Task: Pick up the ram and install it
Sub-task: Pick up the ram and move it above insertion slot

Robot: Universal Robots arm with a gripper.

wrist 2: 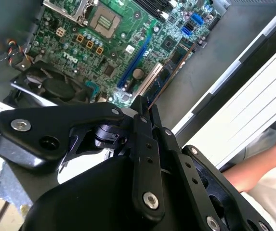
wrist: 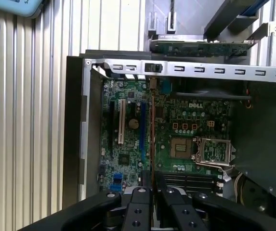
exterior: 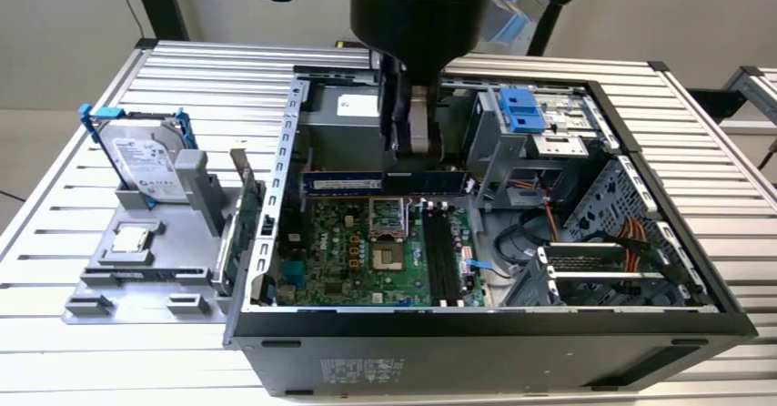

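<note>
Blue ram (exterior: 346,182); green motherboard (exterior: 340,251); black case (exterior: 486,356).

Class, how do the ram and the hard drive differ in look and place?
The ram is a thin blue stick; the hard drive is a thick silver block in a blue frame. The ram is held by the gripper inside the case; the hard drive stands in a grey holder outside it.

Inside the case (exterior: 486,356), the ram (exterior: 352,182) over the motherboard (exterior: 340,260); hard drive (exterior: 146,160) outside, at the exterior view's left.
</note>
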